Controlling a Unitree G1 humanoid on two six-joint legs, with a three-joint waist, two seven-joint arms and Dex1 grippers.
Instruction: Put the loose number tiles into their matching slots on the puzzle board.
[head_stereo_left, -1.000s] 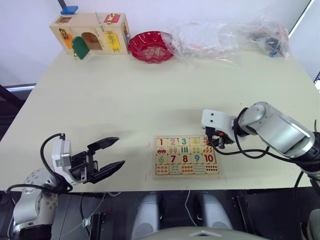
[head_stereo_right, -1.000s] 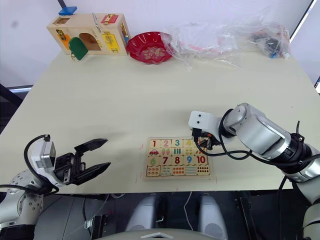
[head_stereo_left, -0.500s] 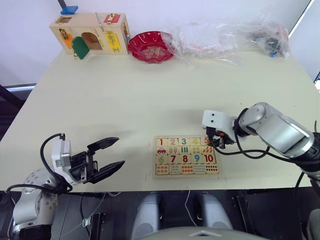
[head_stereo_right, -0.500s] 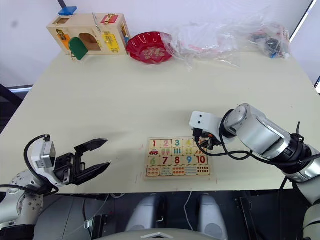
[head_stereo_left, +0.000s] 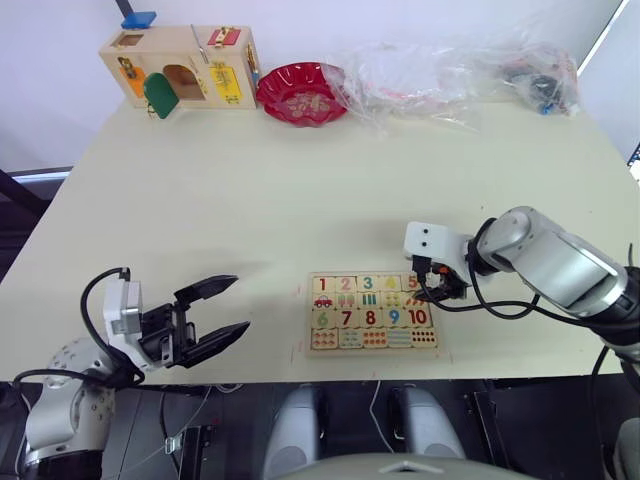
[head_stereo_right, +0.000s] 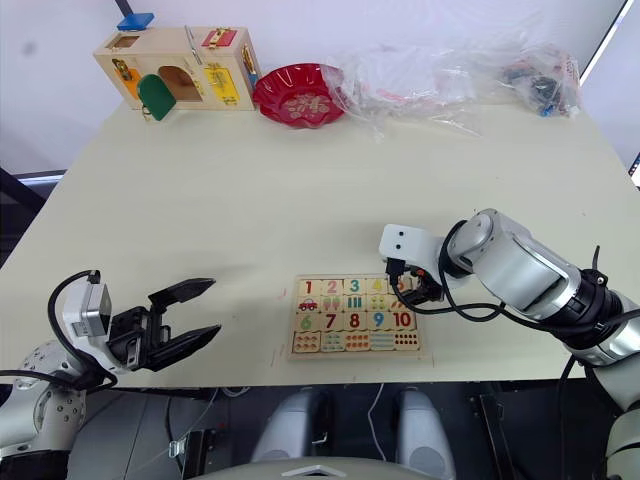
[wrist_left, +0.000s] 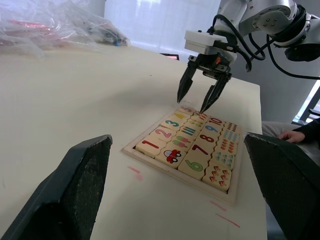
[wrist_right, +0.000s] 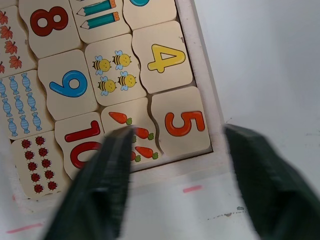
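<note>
The puzzle board (head_stereo_left: 370, 349) lies near the table's front edge, right of centre. Number tiles 1 to 5 fill its top row of slots. The tile 5 (wrist_right: 182, 123) sits flat in the top right corner slot. My right gripper (head_stereo_left: 432, 291) hovers just above that corner, open, its black fingers astride the 5 and holding nothing; the left wrist view shows the right gripper (wrist_left: 193, 102) spread over the board (wrist_left: 150, 161). My left gripper (head_stereo_left: 238, 305) stands open and empty at the front left, well clear of the board.
A wooden latch box (head_stereo_left: 180, 65), a red bowl (head_stereo_left: 302, 92) and crumpled clear plastic bags (head_stereo_left: 450, 72) line the far edge. The table's front edge runs just below the board. A person's hand (wrist_left: 292, 135) shows beyond the table's side.
My right gripper has opened and let go of the 5 tile, which now lies in the top right slot. The left arm has not moved.
</note>
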